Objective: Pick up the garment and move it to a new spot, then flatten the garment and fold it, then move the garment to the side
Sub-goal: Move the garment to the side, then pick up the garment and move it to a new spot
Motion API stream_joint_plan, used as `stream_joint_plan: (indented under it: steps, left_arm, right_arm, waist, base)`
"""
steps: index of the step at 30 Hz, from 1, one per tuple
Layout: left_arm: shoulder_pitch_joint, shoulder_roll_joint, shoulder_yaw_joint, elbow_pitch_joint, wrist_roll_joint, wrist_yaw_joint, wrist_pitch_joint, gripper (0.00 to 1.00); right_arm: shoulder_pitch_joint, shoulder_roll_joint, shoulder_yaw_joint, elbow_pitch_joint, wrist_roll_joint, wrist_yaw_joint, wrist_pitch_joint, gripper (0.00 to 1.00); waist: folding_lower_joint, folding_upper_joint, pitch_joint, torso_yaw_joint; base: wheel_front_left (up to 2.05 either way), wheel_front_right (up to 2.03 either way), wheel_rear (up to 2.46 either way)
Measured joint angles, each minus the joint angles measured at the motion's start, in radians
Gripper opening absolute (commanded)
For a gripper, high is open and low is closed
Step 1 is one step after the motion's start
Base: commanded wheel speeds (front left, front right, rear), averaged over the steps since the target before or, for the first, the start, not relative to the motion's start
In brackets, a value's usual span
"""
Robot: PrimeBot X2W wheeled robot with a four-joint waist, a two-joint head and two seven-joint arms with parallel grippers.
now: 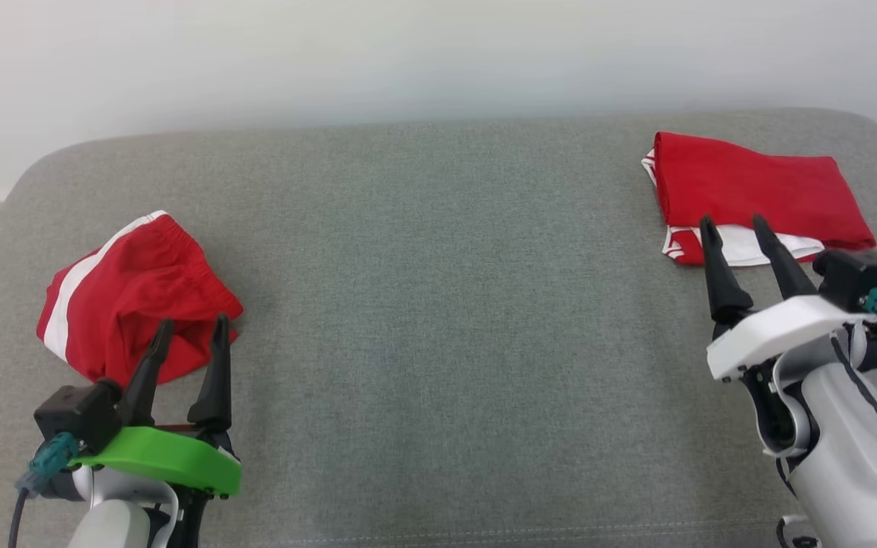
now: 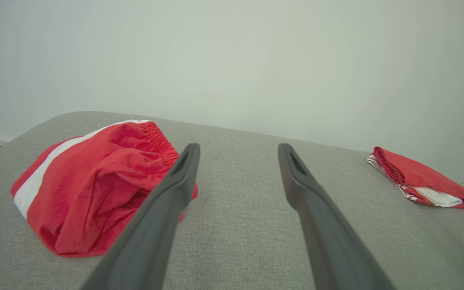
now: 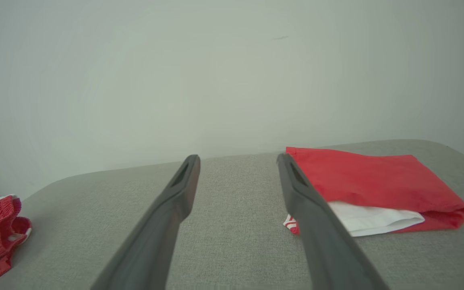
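A crumpled red garment with a white stripe lies bunched at the left of the grey cushion; the left wrist view has this garment left of the fingers. My left gripper hovers open just in front of its near edge, holding nothing. At the back right lies a folded red and white garment, also visible as the folded garment in the right wrist view. My right gripper stands open at its near edge, fingertips over the white fold, empty.
A pale wall rises behind the cushion. The cushion's rounded corners fall away at the far left and far right, and its front seam runs along the bottom. Bare grey fabric spans the middle between the two garments.
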Motion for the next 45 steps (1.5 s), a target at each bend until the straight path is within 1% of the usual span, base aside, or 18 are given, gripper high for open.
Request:
stream_joint_plan:
  steps: [1,4,9,23,27,45]
  left_arm:
    - [0.004,0.000,0.000,-0.001,0.009,0.001,0.000,1.00]
    - [0.008,0.002,0.003,-0.005,0.022,0.010,0.000,1.00]
    - [0.019,0.001,0.018,-0.026,0.043,0.014,0.000,1.00]
    - [0.020,-0.016,0.034,-0.030,0.061,0.014,0.000,1.00]
    - [0.022,-0.027,0.036,-0.031,0.063,0.014,0.000,1.00]
    - [0.025,-0.034,0.052,-0.024,0.077,0.013,0.000,1.00]
  right_arm:
    - [0.014,0.001,-0.005,-0.012,-0.007,0.000,0.000,1.00]
    - [0.046,0.001,-0.017,-0.047,-0.036,-0.016,0.000,1.00]
    - [0.074,0.008,-0.032,-0.102,-0.058,-0.025,0.000,1.00]
    - [0.146,0.030,-0.070,-0.176,-0.098,-0.026,0.000,1.00]
    - [0.162,0.034,-0.077,-0.186,-0.106,-0.026,0.000,1.00]
    - [0.202,0.047,-0.097,-0.211,-0.141,-0.023,0.000,1.00]
  waist:
    - [0.0000,0.0000,-0.001,-0.001]
    - [0.0000,0.0000,-0.002,-0.001]
    - [0.0000,0.0000,0.011,-0.005]
    - [0.0000,0.0000,0.024,-0.001]
    - [0.0000,0.0000,0.024,0.001]
    - [0.0000,0.0000,0.038,-0.004]
  base:
    - [0.00,0.00,0.00]
    - [0.00,0.00,0.00]
    - [0.00,0.00,0.00]
    - [0.00,0.00,0.00]
    - [0.00,0.00,0.00]
    - [0.00,0.00,0.00]
